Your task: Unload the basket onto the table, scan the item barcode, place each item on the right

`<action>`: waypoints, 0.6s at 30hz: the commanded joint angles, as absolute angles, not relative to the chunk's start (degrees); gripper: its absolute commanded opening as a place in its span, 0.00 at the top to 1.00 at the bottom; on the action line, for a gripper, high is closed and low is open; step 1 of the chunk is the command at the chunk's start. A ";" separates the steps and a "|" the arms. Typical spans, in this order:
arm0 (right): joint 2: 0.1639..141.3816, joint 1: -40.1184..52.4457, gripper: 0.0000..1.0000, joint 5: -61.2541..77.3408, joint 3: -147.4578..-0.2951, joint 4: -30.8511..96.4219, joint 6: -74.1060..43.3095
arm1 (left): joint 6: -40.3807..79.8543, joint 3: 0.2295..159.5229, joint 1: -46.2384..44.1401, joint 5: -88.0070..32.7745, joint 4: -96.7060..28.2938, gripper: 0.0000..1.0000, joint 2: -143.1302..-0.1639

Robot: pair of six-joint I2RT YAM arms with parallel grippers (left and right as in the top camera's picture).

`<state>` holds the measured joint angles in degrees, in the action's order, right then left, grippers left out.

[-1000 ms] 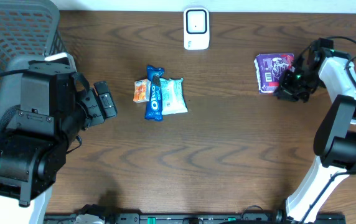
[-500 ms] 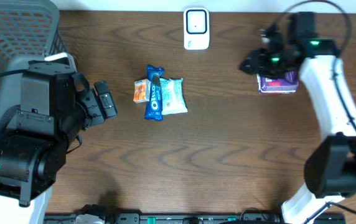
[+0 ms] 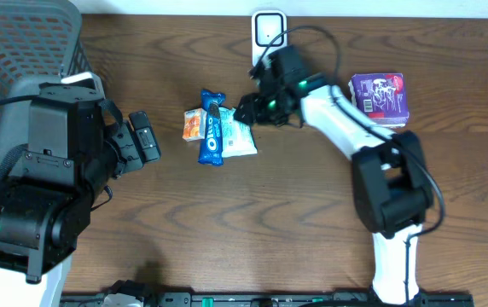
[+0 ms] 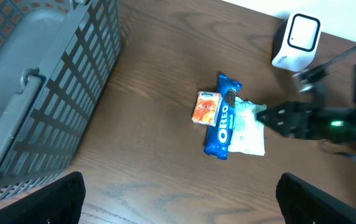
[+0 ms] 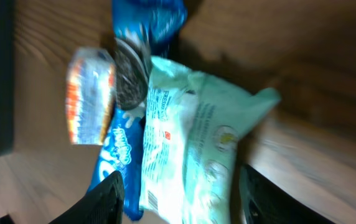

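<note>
A small heap of snacks lies mid-table: a blue Oreo pack point(image 3: 212, 128), an orange packet point(image 3: 194, 124) and a pale teal packet point(image 3: 242, 136). My right gripper point(image 3: 246, 111) hovers at the heap's right edge. In the right wrist view the right gripper point(image 5: 187, 205) is open, with one finger on each side of the teal packet point(image 5: 190, 143) and the Oreo pack point(image 5: 119, 149) by the left finger. A purple packet point(image 3: 380, 95) lies alone at the back right. The white scanner point(image 3: 269, 38) stands at the back centre. My left gripper point(image 3: 143, 141) stays open at the left, holding nothing.
A grey wire basket point(image 3: 22, 43) fills the back left corner, also seen as the basket point(image 4: 41, 81) in the left wrist view. The right arm stretches across the table between the purple packet and the heap. Bare wood lies in front of the heap.
The right gripper let go of the purple packet at the back right, opened, and swung left across the table to the snack heap. The left arm has not moved.
</note>
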<state>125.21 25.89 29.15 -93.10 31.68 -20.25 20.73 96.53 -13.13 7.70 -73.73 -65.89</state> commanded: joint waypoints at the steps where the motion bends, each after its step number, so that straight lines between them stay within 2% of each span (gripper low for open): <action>1: 127.85 26.68 0.46 28.56 -92.97 30.79 -22.74 | 20.01 96.62 -12.82 8.38 -73.95 0.02 -65.91; 3: 128.77 26.72 0.51 28.62 -92.97 30.46 -23.03 | 20.01 96.62 -12.82 8.38 -73.95 0.02 -65.91; 6: 129.64 26.72 0.67 28.51 -92.97 30.35 -23.16 | 19.99 96.62 -12.82 8.38 -73.95 0.02 -65.91; 8: 129.71 26.68 0.83 28.16 -92.97 30.39 -23.14 | 20.01 96.62 -12.82 8.38 -73.95 0.02 -65.91; 9: 129.71 26.68 0.96 27.64 -92.97 30.41 -23.16 | 20.01 96.62 -12.82 8.38 -73.95 0.02 -65.91; 10: 129.71 26.68 0.99 27.14 -92.97 30.37 -23.22 | 20.01 96.62 -12.82 8.38 -73.95 0.02 -65.91; 18: 127.35 22.50 0.99 17.76 -93.01 34.68 -23.77 | 20.01 96.62 -12.82 8.38 -73.95 0.02 -65.91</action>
